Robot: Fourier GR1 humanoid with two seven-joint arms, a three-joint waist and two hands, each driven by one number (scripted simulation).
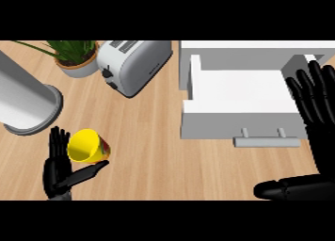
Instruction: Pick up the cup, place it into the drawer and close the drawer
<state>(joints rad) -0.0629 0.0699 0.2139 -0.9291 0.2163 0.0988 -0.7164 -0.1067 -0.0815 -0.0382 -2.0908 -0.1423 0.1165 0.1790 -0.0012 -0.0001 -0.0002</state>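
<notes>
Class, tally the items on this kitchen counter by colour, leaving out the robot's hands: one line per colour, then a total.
Yellow: 1, the cup
White: 1, the open drawer
Silver-grey: 2, the toaster and the cylinder
Green: 1, the potted plant
Total: 5
</notes>
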